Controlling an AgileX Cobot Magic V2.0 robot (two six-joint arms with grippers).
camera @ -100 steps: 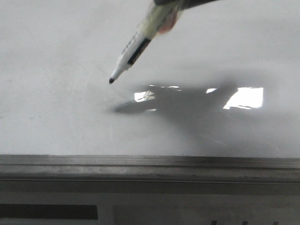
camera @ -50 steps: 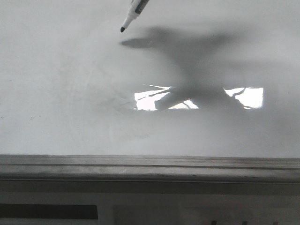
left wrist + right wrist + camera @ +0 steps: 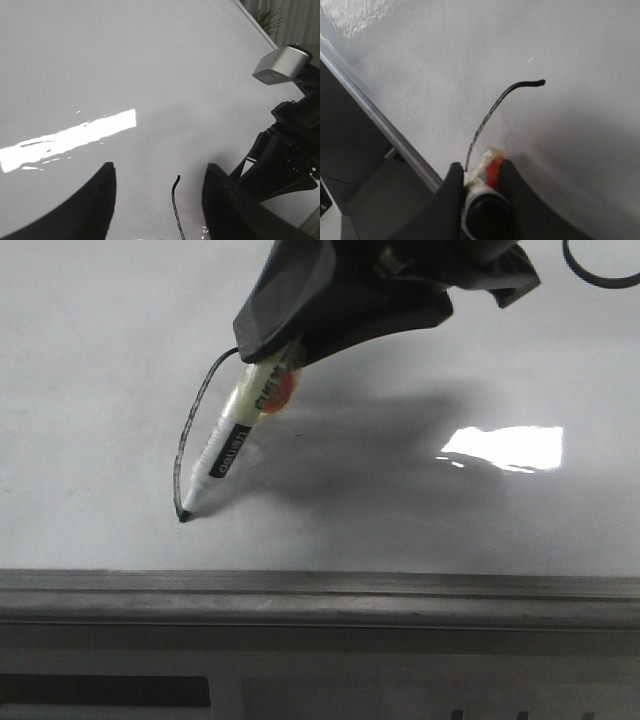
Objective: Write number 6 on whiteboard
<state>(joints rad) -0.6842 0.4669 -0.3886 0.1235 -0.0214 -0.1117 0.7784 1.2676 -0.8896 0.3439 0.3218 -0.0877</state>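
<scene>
My right gripper (image 3: 275, 365) is shut on a white marker (image 3: 222, 455) with an orange patch. The marker's black tip touches the whiteboard (image 3: 100, 390) near its front edge. A thin black curved stroke (image 3: 188, 430), the long stem of the number 6, runs from under the gripper down to the tip. No loop shows. The stroke (image 3: 490, 110) and the held marker (image 3: 482, 172) show in the right wrist view too. My left gripper (image 3: 157, 190) is open and empty above the board, with the stroke's end (image 3: 176, 192) between its fingers.
The grey metal frame (image 3: 320, 595) runs along the board's front edge, also in the right wrist view (image 3: 375, 117). Bright rectangular glare (image 3: 505, 447) lies to the right. The right arm's dark body (image 3: 285, 160) and a silver camera block (image 3: 280, 65) are near the left gripper.
The marker went from hovering, to far back on the board, to down at the near edge. It has drawn a long curved stroke. The right gripper has come into the front view.
</scene>
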